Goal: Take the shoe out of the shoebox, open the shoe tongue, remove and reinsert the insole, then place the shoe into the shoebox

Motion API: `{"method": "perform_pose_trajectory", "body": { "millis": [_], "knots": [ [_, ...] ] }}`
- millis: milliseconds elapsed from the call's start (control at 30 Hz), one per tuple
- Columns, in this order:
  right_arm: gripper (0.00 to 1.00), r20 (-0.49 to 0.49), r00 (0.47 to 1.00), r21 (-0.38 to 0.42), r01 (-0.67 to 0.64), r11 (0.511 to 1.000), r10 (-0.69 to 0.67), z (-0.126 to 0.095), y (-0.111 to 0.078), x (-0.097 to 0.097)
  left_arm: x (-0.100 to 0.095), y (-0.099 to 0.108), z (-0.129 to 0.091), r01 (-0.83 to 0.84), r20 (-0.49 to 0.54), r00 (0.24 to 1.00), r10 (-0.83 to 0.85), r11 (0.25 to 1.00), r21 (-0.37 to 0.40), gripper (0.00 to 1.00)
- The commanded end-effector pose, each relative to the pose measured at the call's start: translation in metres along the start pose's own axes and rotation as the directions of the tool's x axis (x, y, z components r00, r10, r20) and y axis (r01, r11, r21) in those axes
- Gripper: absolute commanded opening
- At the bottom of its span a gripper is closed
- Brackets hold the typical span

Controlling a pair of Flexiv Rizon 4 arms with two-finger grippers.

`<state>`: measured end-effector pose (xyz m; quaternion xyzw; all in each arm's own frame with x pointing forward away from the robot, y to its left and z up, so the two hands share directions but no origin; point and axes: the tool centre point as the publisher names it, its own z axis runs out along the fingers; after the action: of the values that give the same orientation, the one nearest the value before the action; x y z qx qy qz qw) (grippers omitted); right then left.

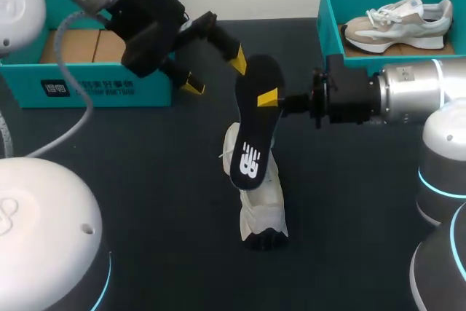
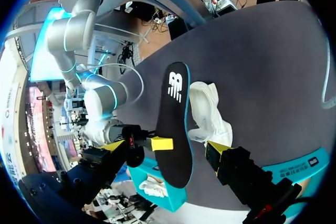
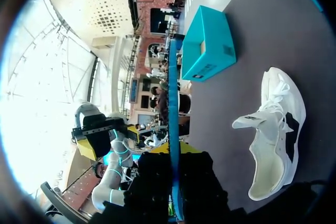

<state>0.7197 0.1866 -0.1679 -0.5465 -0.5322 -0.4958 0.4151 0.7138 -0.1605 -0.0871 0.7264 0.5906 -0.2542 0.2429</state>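
A black insole (image 1: 255,136) with a white logo is held about level above the table, and my right gripper (image 1: 269,98) is shut on its far part. In the right wrist view the insole (image 3: 172,108) shows edge-on between the right gripper (image 3: 174,153) fingers. The white shoe (image 1: 262,205) lies on the dark table under the insole, also seen as the shoe (image 3: 275,140) and shoe (image 2: 210,111). My left gripper (image 1: 215,73) hovers open just left of the insole's far end. In its own view the insole (image 2: 173,108) is between the left gripper (image 2: 165,146) fingers, without touching them.
A teal shoebox (image 1: 331,27) at the back right holds a beige and white shoe (image 1: 397,23). Another teal box (image 1: 95,85) with a cardboard inside stands at the back left, under my left arm. The table (image 1: 160,180) is dark.
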Motion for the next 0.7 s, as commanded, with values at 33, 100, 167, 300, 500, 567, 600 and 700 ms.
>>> {"method": "perform_pose_trajectory", "body": {
  "millis": [33, 100, 167, 300, 500, 567, 600, 700],
  "knots": [
    [0.00, 0.005, 1.000, 0.002, -0.005, 1.000, 0.005, 0.004, 0.000, 0.000, -0.022, 0.000, -0.001, 0.059, -0.168, 0.984, -0.060, 0.998, -0.012, 1.00],
    [0.00, 0.007, 1.000, 0.004, -0.006, 1.000, 0.006, 0.004, 0.000, 0.000, -0.030, 0.001, -0.002, 0.078, -0.243, 0.966, -0.084, 0.996, -0.033, 1.00],
    [0.00, 0.009, 1.000, 0.006, -0.006, 1.000, 0.006, 0.004, -0.001, 0.000, -0.037, 0.002, -0.001, 0.094, -0.345, 0.933, -0.101, 0.995, -0.039, 1.00],
    [0.00, 0.015, 1.000, 0.009, -0.003, 1.000, 0.003, 0.004, 0.000, 0.002, -0.041, 0.003, 0.001, 0.097, -0.479, 0.871, -0.112, 0.994, -0.055, 1.00],
    [0.00, 0.022, 1.000, 0.016, -0.001, 1.000, 0.000, 0.004, 0.001, 0.004, -0.034, 0.009, 0.009, 0.119, -0.614, 0.778, -0.135, 0.991, -0.067, 1.00],
    [0.00, 0.023, 1.000, 0.018, 0.000, 1.000, -0.001, 0.004, 0.001, 0.004, -0.031, 0.012, 0.010, 0.138, -0.631, 0.762, -0.147, 0.988, -0.064, 1.00],
    [0.00, 0.023, 1.000, 0.019, 0.001, 1.000, -0.001, 0.004, 0.002, 0.004, -0.030, 0.013, 0.010, 0.151, -0.636, 0.754, -0.163, 0.986, -0.075, 1.00],
    [0.00, 0.023, 1.000, 0.023, 0.002, 1.000, -0.002, 0.006, 0.002, 0.004, -0.028, 0.017, 0.010, 0.156, -0.647, 0.743, -0.168, 0.985, -0.077, 1.00]
  ]
}}
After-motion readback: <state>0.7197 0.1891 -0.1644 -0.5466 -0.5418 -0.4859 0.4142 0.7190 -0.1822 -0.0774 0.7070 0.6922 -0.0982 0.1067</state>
